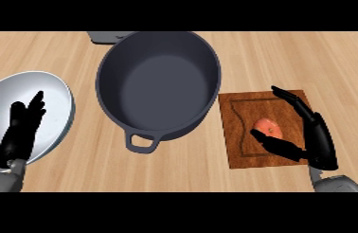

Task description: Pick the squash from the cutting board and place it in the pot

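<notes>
One head view only, looking steeply down on the wooden desk [280, 57] from close above; the pot [158, 83] fills the centre toward 12 o'clock; forearms enter from the lower edge, at 5 and 7 o'clock.

Light wooden counter [293, 57] (grain running front to back), evenly lit

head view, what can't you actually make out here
- Grey object behind the pot: cut off by the top edge and the pot's rim, unidentifiable.
- Squash on the cutting board: lower part hidden by the right hand.
- Plate: partly covered by the left hand.
</notes>
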### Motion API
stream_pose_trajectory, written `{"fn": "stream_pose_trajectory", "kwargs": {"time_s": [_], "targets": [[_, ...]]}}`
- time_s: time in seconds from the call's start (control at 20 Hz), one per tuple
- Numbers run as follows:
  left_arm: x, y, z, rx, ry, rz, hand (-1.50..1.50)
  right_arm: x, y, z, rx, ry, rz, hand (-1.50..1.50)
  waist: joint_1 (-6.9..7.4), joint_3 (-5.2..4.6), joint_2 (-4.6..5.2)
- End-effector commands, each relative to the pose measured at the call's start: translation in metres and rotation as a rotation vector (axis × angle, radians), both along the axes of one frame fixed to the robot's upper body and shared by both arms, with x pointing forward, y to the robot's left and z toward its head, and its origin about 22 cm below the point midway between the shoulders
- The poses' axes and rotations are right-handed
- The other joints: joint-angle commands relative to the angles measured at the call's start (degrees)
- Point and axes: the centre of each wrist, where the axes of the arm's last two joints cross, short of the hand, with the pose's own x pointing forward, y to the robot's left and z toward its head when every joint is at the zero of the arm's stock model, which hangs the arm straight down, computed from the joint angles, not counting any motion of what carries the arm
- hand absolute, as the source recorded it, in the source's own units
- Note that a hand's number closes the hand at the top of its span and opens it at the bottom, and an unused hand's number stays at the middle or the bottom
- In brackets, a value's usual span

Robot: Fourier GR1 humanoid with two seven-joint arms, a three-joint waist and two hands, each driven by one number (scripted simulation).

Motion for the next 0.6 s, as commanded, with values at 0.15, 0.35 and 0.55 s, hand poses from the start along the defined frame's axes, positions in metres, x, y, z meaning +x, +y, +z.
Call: {"fn": "stream_pose_trajectory", "kwargs": {"time_s": [0.15,0.35,0.55], "targets": [[0.009,-0.009,0.014,0.002,0.04,0.0,0.0,-0.04,-0.024,0.039,-0.256,0.105,-0.006,-1.5,-0.11,-0.19,-0.11],[0.008,-0.014,0.004,-0.006,0.048,0.001,0.0,-0.04,-0.03,0.074,-0.459,0.206,-0.089,-1.5,-0.17,-0.36,0.0],[0.003,-0.006,0.01,0.015,0.036,-0.016,0.0,-0.047,-0.017,0.102,-0.629,0.359,-0.083,-1.5,0.95,-0.41,-0.05]]}}
